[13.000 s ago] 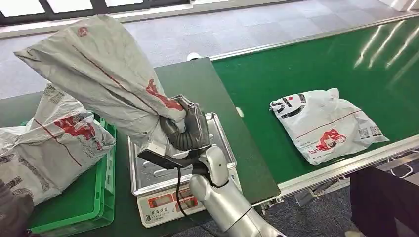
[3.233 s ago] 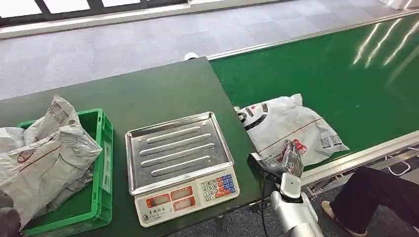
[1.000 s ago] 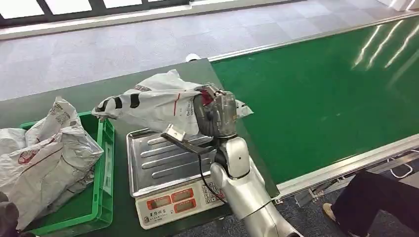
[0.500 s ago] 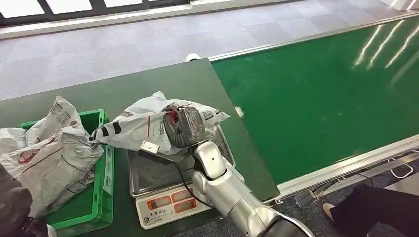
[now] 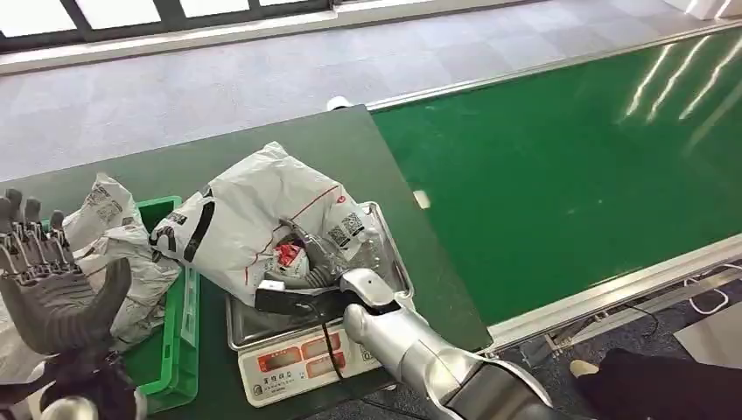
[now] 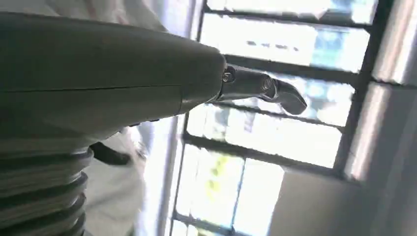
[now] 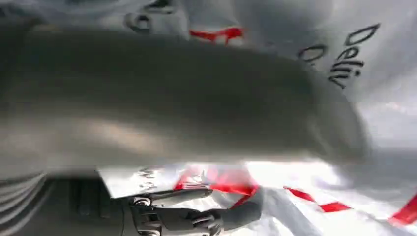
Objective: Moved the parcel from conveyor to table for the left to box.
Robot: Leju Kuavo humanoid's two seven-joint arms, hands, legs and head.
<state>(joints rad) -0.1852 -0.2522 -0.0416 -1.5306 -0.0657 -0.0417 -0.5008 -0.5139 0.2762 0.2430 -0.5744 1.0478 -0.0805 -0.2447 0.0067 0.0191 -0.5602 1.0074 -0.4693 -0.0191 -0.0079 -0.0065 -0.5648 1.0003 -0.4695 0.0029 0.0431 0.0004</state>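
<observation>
Right hand (image 5: 311,273) grips parcel (image 5: 254,223) on scale (image 5: 302,337), long axis toward crate (image 5: 179,350).

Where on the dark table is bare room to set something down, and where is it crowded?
Bare table lies behind the parcel, toward the grey floor, and in a narrow strip between the scale and the conveyor. It is crowded at the scale, under the parcel and right hand, and at the full green crate by the raised left hand.
</observation>
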